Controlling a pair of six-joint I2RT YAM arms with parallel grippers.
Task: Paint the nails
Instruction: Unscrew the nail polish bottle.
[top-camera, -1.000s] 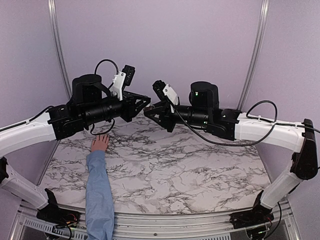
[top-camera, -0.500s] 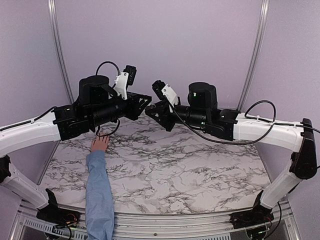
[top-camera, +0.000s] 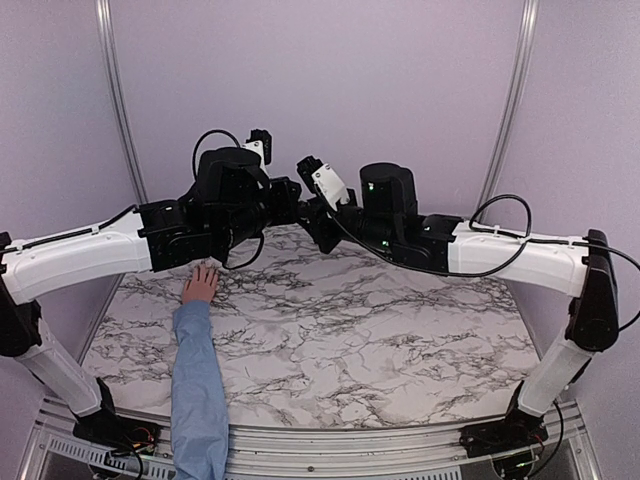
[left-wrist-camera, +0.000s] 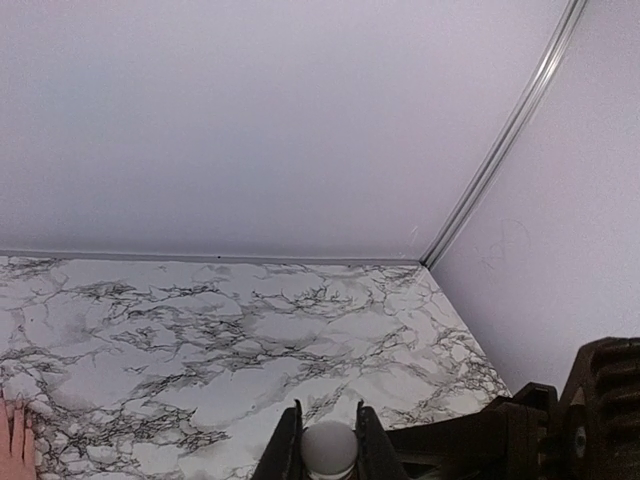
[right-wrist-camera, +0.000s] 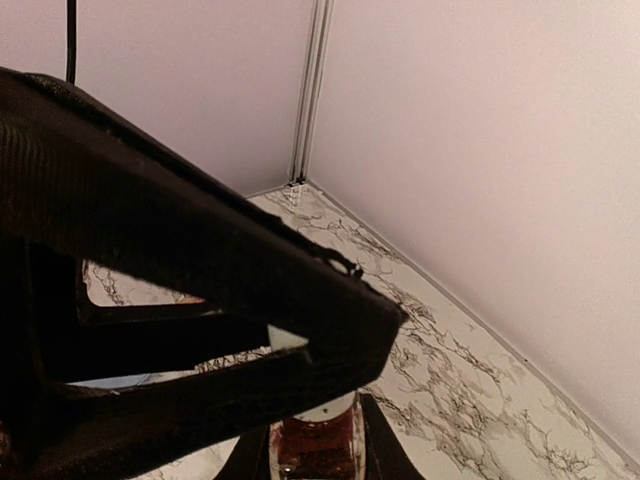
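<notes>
The top camera sits high up behind the left arm (top-camera: 90, 265) and the right arm (top-camera: 510, 255). It looks down and forward over the whole marble bench (top-camera: 400, 350) to the purple back wall (top-camera: 320, 80). The left wrist camera sits just behind the left end effector (left-wrist-camera: 329, 445) and looks past it, low and close, to the far right corner (left-wrist-camera: 425, 262). The right wrist camera sits just behind the right end effector (right-wrist-camera: 312, 448) and looks to the far left corner (right-wrist-camera: 297, 182), with the left end effector very near and filling much of the view. All three see the bench and the walls.

Hand (top-camera: 201, 286) and sleeved forearm (top-camera: 198, 385) along left, tabletop (top-camera: 400, 350) open centre, right
</notes>
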